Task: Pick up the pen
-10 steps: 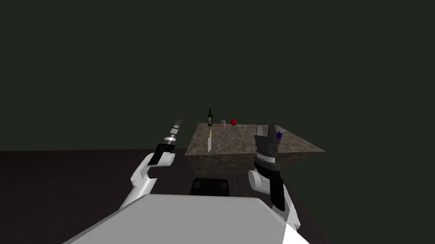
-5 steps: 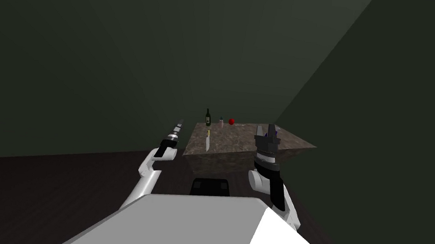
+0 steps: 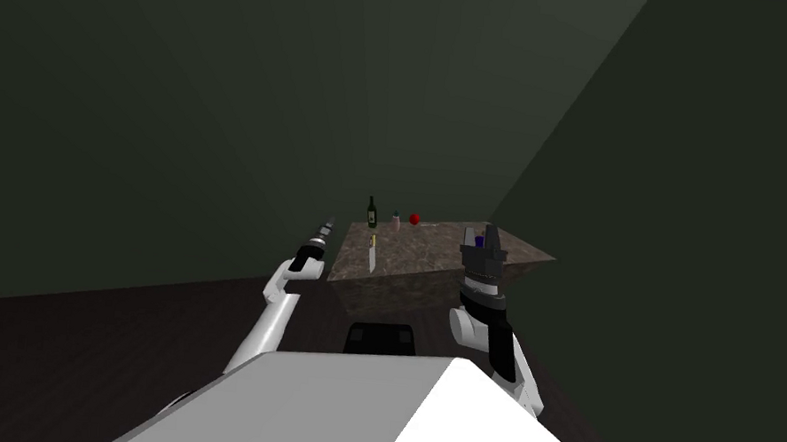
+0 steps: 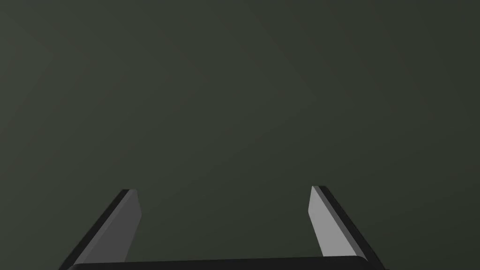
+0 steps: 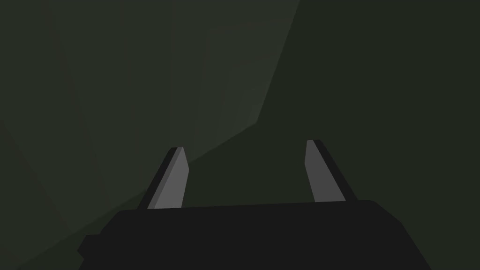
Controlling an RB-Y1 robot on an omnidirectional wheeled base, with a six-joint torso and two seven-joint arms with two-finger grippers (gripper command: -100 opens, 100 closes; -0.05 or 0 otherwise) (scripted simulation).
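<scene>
A brown stone-patterned table point(image 3: 434, 251) stands ahead in the head view. A thin pale stick point(image 3: 428, 226), which may be the pen, lies at its far side just right of a red ball point(image 3: 415, 219). It is too small to tell for sure. My left gripper point(image 3: 327, 223) is raised off the table's left edge, and in its wrist view the gripper point(image 4: 224, 190) is open and holds nothing. My right gripper point(image 3: 481, 232) is held up over the table's right part. That gripper point(image 5: 245, 145) is open too, with nothing between its fingers.
On the table stand a dark green bottle point(image 3: 372, 214) and a small pale bottle point(image 3: 396, 220). A knife with a yellow handle point(image 3: 372, 253) lies nearer the front. A small blue thing point(image 3: 479, 240) sits behind my right gripper. Dark walls meet in a corner behind the table.
My view has swung right: the table has slid left in the picture and a wall corner has come into sight. My left arm has stretched further forward. The right arm holds still.
</scene>
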